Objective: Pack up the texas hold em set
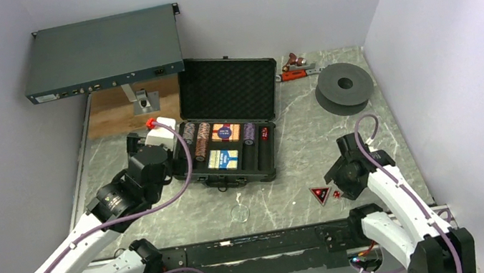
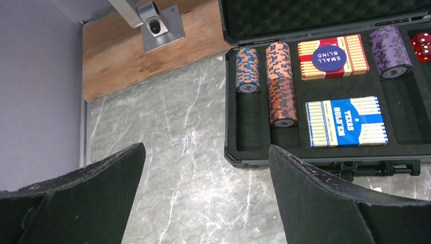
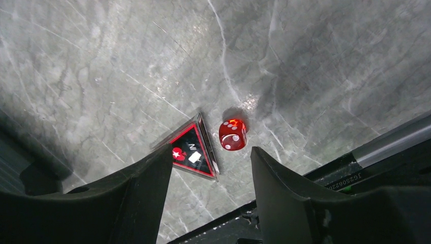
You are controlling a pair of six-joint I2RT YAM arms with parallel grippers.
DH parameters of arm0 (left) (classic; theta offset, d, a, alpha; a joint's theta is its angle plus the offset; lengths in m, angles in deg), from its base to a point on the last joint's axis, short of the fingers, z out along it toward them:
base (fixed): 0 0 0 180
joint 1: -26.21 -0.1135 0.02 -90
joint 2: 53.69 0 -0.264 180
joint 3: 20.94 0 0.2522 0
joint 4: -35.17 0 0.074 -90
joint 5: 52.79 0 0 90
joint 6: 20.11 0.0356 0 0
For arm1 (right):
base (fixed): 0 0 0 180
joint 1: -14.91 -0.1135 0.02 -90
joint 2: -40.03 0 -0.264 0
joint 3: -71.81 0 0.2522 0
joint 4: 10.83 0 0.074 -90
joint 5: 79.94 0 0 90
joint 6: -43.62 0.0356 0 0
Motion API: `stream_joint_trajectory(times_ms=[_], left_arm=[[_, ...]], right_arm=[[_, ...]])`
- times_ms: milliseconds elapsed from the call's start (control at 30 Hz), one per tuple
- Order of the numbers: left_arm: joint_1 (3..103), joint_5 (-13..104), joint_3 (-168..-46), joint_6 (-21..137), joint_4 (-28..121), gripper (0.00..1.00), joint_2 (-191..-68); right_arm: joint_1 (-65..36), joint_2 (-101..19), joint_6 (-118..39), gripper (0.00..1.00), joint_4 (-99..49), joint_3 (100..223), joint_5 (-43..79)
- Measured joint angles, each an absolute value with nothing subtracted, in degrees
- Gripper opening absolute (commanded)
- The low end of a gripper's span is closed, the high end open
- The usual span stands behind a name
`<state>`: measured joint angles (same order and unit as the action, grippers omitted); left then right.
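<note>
1. Black fingers [image 3: 127, 203] of the right gripper [image 3: 211, 155] fill the bottom of its wrist view. Its jaws stand apart with nothing clamped. One finger hides a corner of the triangular marker [image 3: 193, 151], so whether it touches there cannot be told.
2. Just beside the marker's right edge lies the red die [image 3: 233, 134], apart from both fingers. Both rest on the tabletop [image 3: 127, 61] close to its near edge, toward the near-right corner. The marker's white print is too small to read.
3. Over the marble just outside the case's near-left corner, the left gripper [image 2: 206, 148] hangs with jaws wide apart, holding nothing. Tabletop runs from there to the left edge.
4. Mid-tabletop, the case [image 2: 231, 127] lies open, lid raised toward the far edge. Its right end is cut off in the left wrist view, so only part of the dice [image 2: 422, 46] shows.
5. Its foam holds two orange-blue chip stacks [image 2: 282, 86] and a purple stack [image 2: 391, 51]. The red-striped deck [image 2: 356, 61] carries a round button [image 2: 333, 56] reading "SMALL BLIND". The blue deck [image 2: 348, 122] reads "TEXAS HOLD'EM".
6. At the far-left corner, the rack unit [image 1: 103, 52] covers much of a wooden board [image 1: 112, 112]. The spool [image 1: 344, 85] sits near the far-right corner. A wide stretch of tabletop separates the case from the marker.
</note>
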<state>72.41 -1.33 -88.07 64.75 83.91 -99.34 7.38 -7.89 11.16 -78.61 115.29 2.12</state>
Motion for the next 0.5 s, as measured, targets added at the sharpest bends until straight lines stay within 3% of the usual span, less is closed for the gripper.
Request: stream_joint_trajectory(times_ms=[500], left_arm=[[72.3,-1.7,-88.1,64.7,83.9,0.96,-99.5]], right_arm=[[7.5,-8.2,11.5,0.48,-78.1,113.1,4.4]])
